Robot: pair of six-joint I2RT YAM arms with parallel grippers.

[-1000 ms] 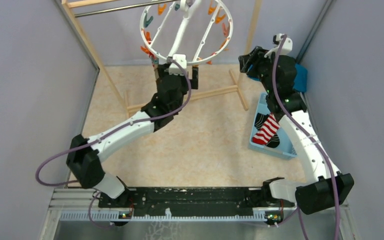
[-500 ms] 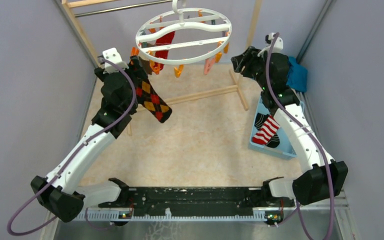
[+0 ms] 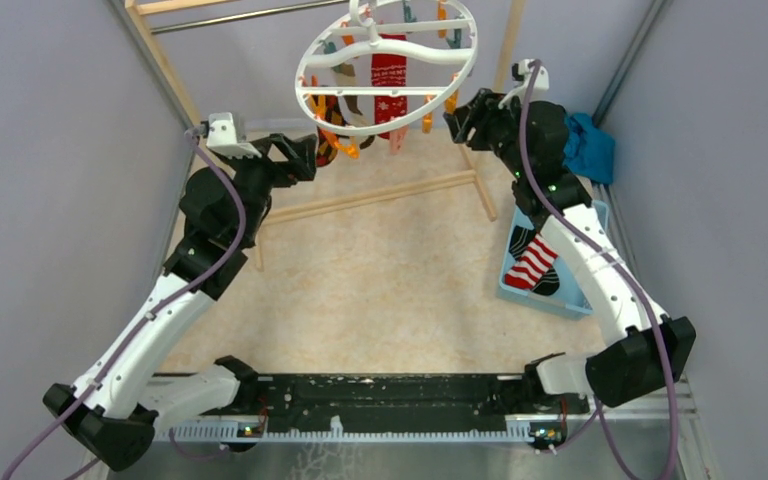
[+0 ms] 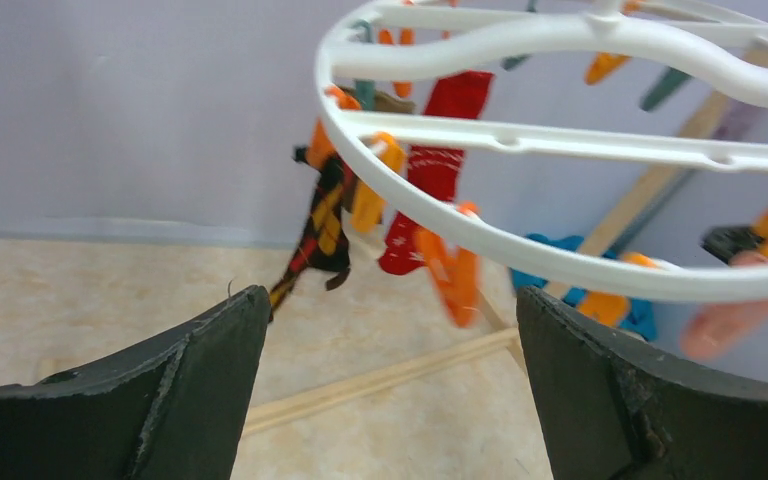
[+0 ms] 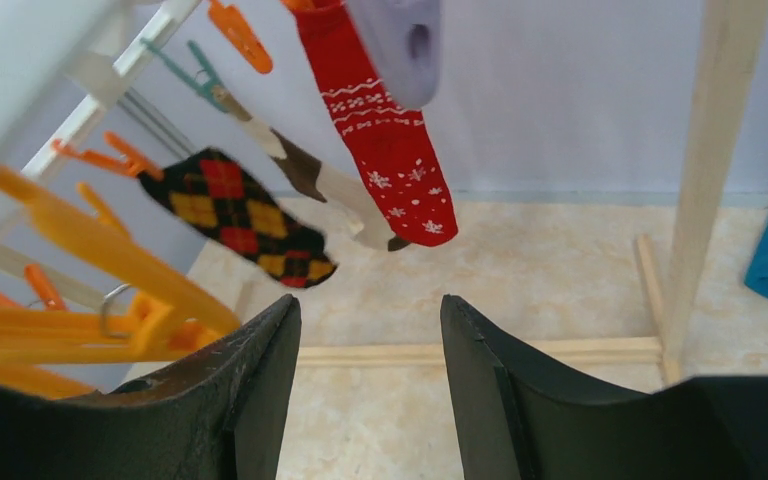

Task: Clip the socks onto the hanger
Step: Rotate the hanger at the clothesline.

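Note:
The white ring hanger [image 3: 460, 70] hangs from the rod at the back. A red patterned sock [image 3: 389, 82] and a dark argyle sock [image 3: 328, 112] hang from its clips. My left gripper [image 3: 308, 160] is open and empty just left of the ring. In the left wrist view [image 4: 390, 380] it faces the argyle sock [image 4: 322, 222] and an orange clip [image 4: 452, 272]. My right gripper [image 3: 456, 120] is open and empty at the ring's right side. Its view [image 5: 368, 305] shows the red sock [image 5: 385, 130] and the argyle sock [image 5: 242, 215]. A red-and-white striped sock [image 3: 532, 262] lies on a black sock [image 3: 552, 284] in the blue tray [image 3: 572, 302].
The wooden rack [image 3: 380, 195] with its metal rod stands at the back; its foot bars cross the floor. A teal-blue cloth heap [image 3: 588, 146] lies at the right wall. A brown-and-white sock [image 5: 332, 195] also hangs on the hanger. Grey walls close in on both sides.
My left gripper was open beside the argyle sock half a second ago; now the sock hangs from the hanger and the gripper is still open. The hanger has swung and tilted. The right gripper has moved slightly left.

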